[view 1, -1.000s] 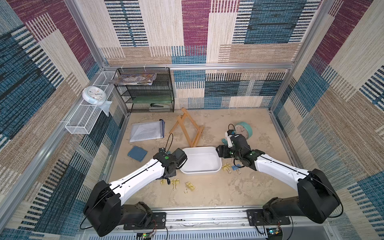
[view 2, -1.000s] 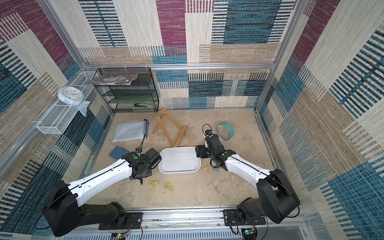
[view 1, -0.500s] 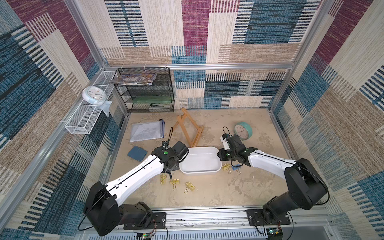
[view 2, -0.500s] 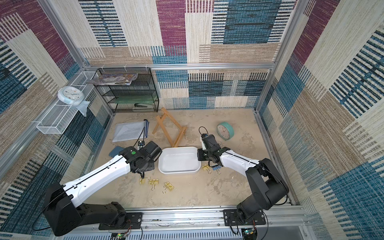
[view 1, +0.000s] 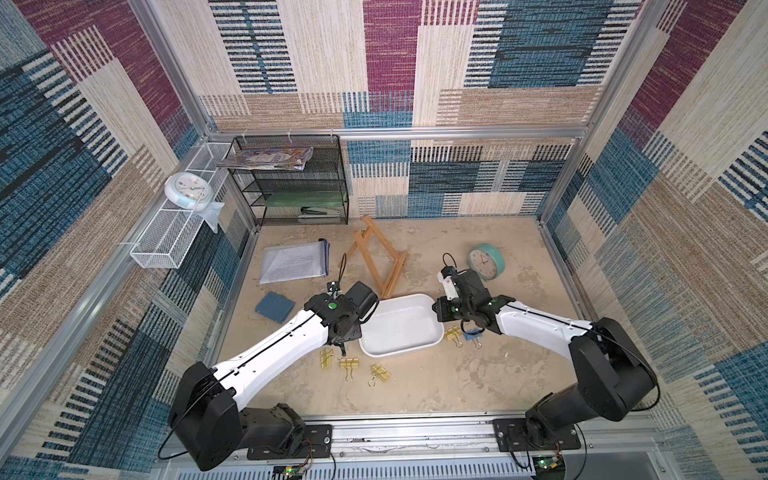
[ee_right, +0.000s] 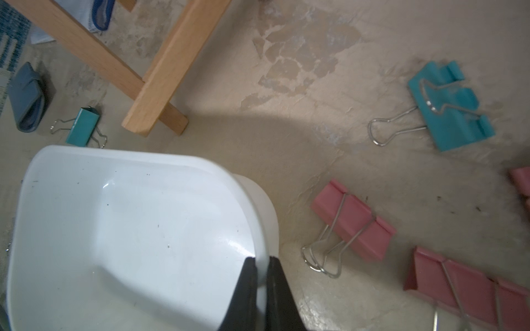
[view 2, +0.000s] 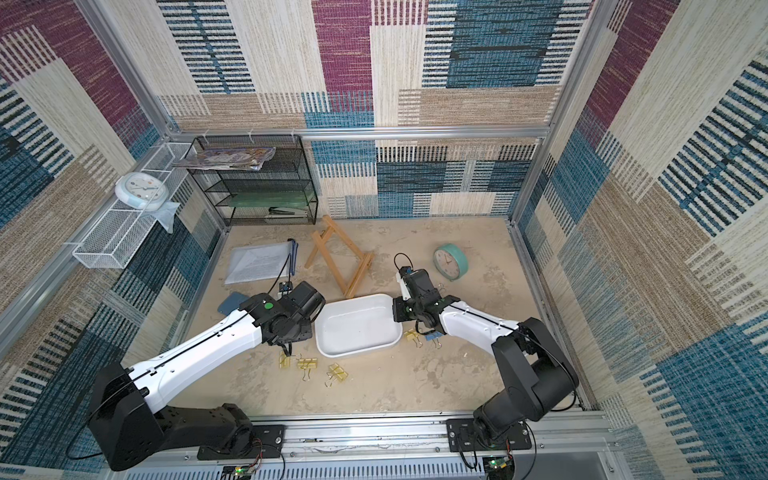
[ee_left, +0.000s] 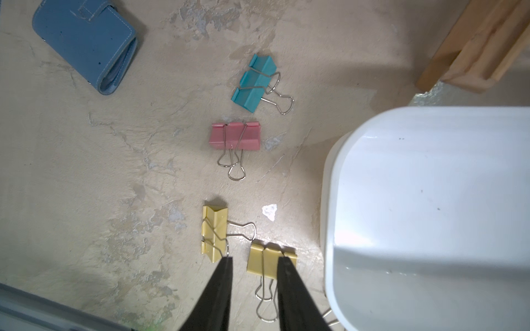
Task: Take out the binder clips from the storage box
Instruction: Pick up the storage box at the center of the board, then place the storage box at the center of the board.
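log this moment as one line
box: empty | right gripper: shut on box rim | left gripper: open over yellow clip

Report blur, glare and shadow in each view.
Right wrist view: the pink clip at the edge is soft, a broad shadow crosses the tabletop, and glare spots the storage box. Left wrist view: sharp, but the box wall glares. Both top views: evenly lit and sharp.

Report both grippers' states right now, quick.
Left gripper: open, holding nothing, tips by a small yellow wire-handled binder clip.
Right gripper: shut on the rim of the shallow white plastic storage box.
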You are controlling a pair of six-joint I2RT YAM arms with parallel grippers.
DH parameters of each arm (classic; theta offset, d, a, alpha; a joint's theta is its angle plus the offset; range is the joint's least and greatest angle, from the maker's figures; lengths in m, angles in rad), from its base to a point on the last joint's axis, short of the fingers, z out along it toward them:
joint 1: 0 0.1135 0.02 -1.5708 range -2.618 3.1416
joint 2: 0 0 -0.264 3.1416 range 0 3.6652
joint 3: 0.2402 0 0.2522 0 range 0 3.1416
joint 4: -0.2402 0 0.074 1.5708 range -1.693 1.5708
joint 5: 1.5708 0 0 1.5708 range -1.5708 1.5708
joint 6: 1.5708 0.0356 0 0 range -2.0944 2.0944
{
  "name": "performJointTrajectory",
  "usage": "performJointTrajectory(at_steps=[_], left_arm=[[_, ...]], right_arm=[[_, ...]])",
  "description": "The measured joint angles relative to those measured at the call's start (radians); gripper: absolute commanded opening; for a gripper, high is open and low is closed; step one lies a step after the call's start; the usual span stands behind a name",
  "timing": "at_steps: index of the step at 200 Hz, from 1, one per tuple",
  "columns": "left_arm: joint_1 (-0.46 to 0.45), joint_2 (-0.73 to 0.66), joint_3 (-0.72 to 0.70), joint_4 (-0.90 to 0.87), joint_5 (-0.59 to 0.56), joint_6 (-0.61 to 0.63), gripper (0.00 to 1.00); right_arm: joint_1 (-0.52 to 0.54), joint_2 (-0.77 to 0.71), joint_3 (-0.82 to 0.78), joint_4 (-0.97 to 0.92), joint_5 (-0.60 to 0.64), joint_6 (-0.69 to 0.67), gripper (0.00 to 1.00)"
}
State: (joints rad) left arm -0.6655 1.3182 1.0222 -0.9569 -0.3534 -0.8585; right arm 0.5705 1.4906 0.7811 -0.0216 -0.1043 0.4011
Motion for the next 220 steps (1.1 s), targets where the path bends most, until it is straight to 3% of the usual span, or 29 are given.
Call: performJointTrajectory(at_steps=[48, 86, 107, 152, 193, 220], left_arm=[[0.000, -0.090, -0.056, 0.094, 0.025, -0.023, 0.36], [0.000, -0.169, -0.105, 0.150, 0.026, -0.031, 0.39], [0.000, -0.219, -0.132, 0.174, 0.014, -0.033, 0.45], [0.003, -0.267, -0.165, 0.211, -0.018, -0.032, 0.59], [0.070, -0.259, -0.145, 0.223, -0.056, -0.009, 0.62], [0.146, -0.255, -0.145, 0.239, -0.053, 0.030, 0.67]], right_arm=[[0.011, -0.186, -0.221, 0.273, 0.072, 0.000, 0.00], [0.017, -0.215, -0.299, 0.423, 0.084, 0.000, 0.00], [0.026, -0.226, -0.352, 0.492, 0.071, 0.004, 0.00], [0.029, -0.109, -0.207, 0.378, 0.056, 0.041, 0.11], [0.029, -0.014, -0.105, 0.243, 0.059, 0.092, 0.13], [0.029, 0.020, -0.061, 0.194, 0.054, 0.108, 0.29]])
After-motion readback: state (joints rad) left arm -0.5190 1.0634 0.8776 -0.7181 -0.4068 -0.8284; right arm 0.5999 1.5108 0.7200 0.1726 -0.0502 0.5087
